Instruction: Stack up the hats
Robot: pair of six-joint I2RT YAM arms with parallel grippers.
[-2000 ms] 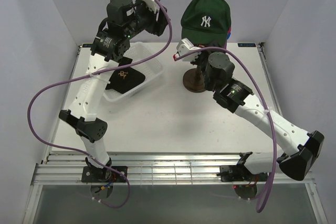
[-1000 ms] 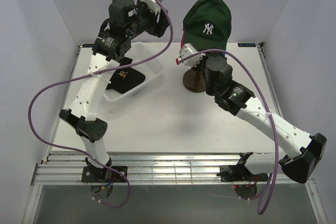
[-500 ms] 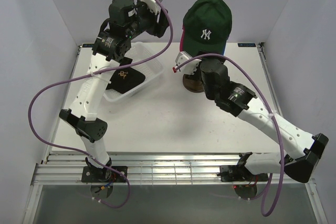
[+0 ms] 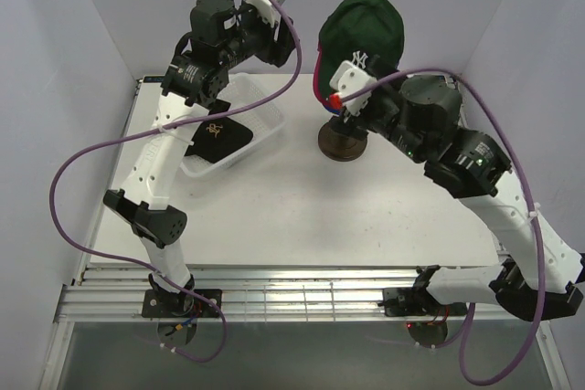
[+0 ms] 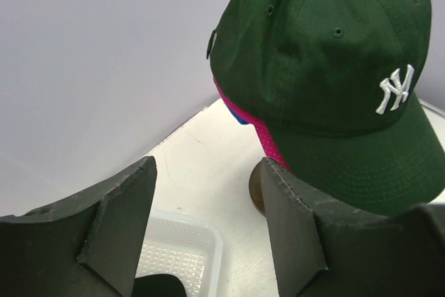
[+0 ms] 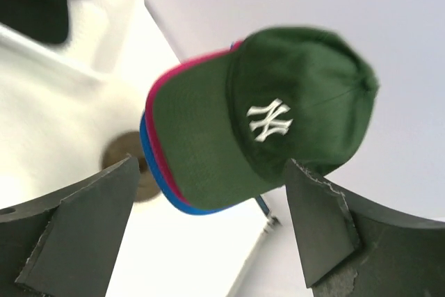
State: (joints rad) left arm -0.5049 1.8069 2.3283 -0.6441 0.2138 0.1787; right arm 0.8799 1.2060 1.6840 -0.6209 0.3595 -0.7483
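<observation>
A dark green hat with a white NY logo [image 4: 361,29] tops a stack over a pink hat [image 5: 261,130] and a blue hat [image 6: 167,196], all on a stand with a brown base [image 4: 340,143]. A black hat with a gold logo [image 4: 218,139] lies in the white basket [image 4: 270,121]. My right gripper [image 6: 212,172] is open in front of the green brim, apart from it and holding nothing. My left gripper [image 5: 208,172] hangs open high above the basket, left of the stack, with nothing in it.
Grey walls enclose the white table on three sides. The right arm reaches over the table's right half just in front of the stand. A purple cable loops off each arm. What the hats sit on above the stand base is hidden.
My right gripper has opened and let go of the green hat's brim, then drawn back and up to the right. The green hat stays on the stack. The left arm has barely moved.
</observation>
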